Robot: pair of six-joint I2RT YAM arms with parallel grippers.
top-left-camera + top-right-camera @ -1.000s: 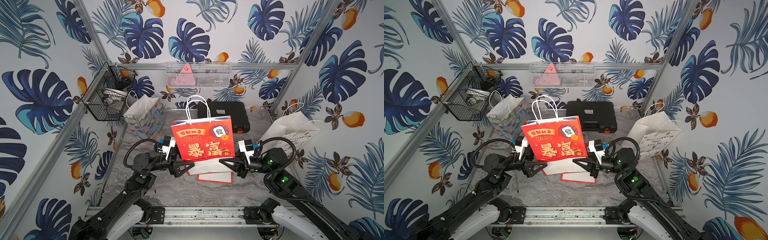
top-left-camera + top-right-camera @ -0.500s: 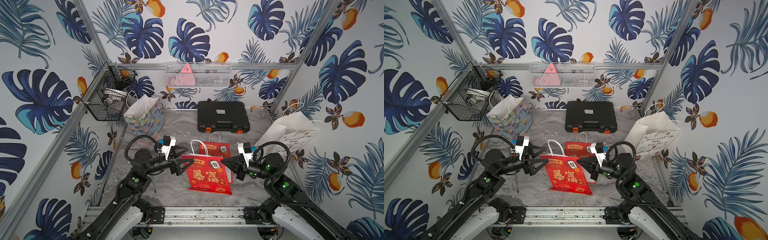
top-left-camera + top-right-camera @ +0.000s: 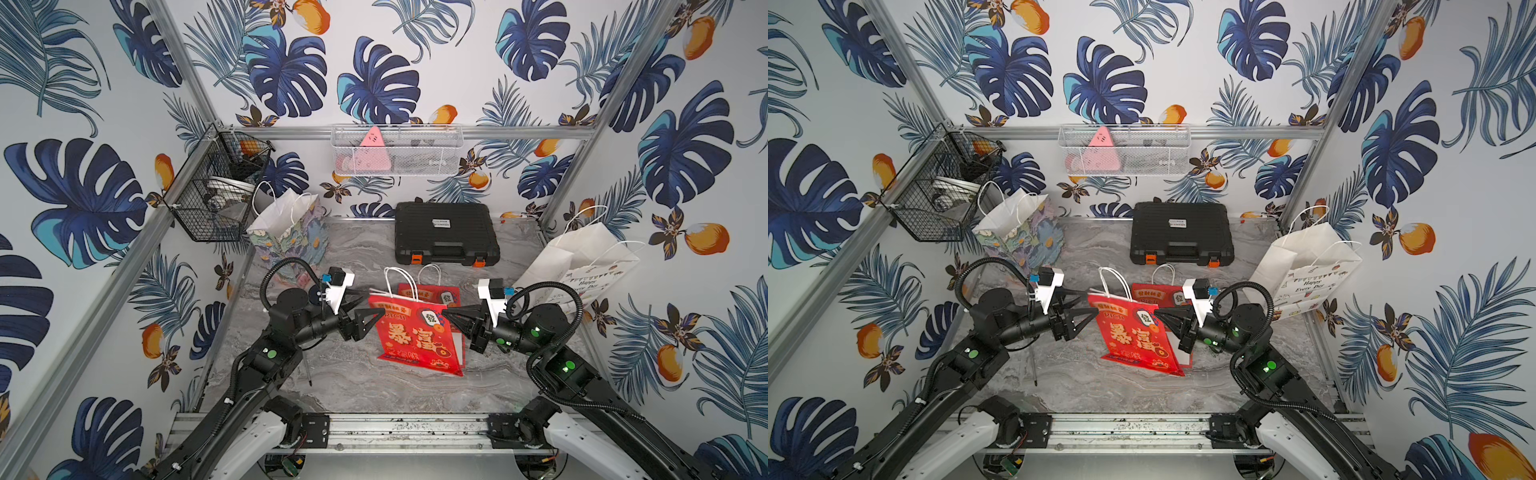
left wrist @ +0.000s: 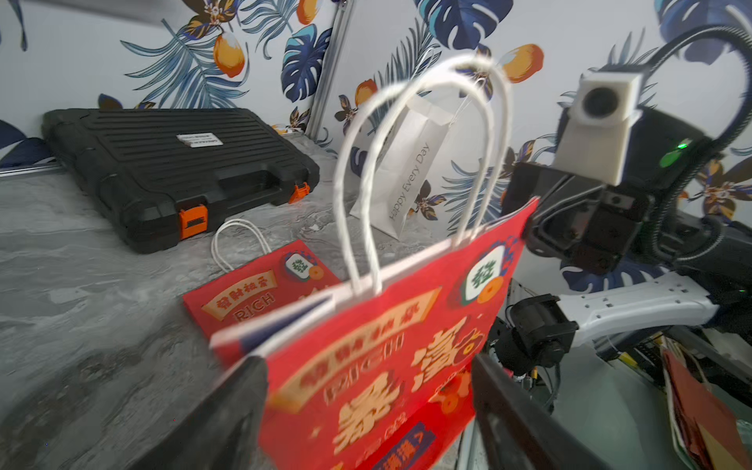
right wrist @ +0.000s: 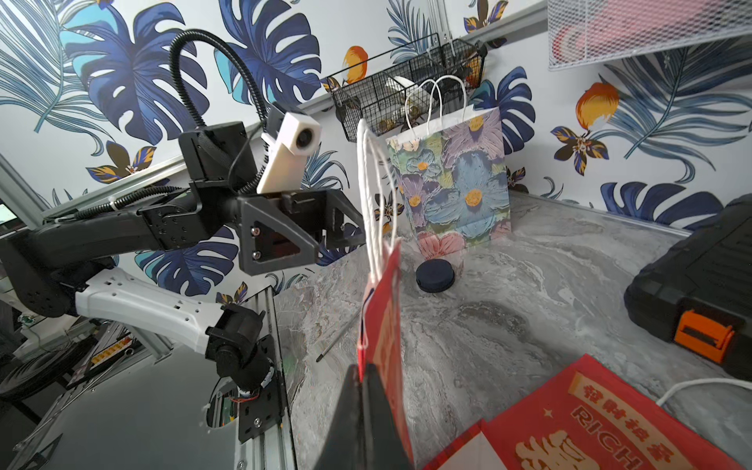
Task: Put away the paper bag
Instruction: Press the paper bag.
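Bag (image 3: 415, 340) red with gold lettering, right claw (image 3: 448, 318) grasping it, left claw (image 3: 372, 306) released

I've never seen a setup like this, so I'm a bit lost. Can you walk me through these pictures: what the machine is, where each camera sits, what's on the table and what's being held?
These show two robot arms at one table, each ending in a two-finger gripper. Two pictures come from two cameras overhead, looking down on everything; the other two come from a small camera on each arm's wrist. On the marble table lie a black case and a flat red bag; a floral bag and a white bag stand at the sides. The right gripper is shut on a top corner of the upright red paper bag. The left gripper is open at the opposite corner, gripping nothing.
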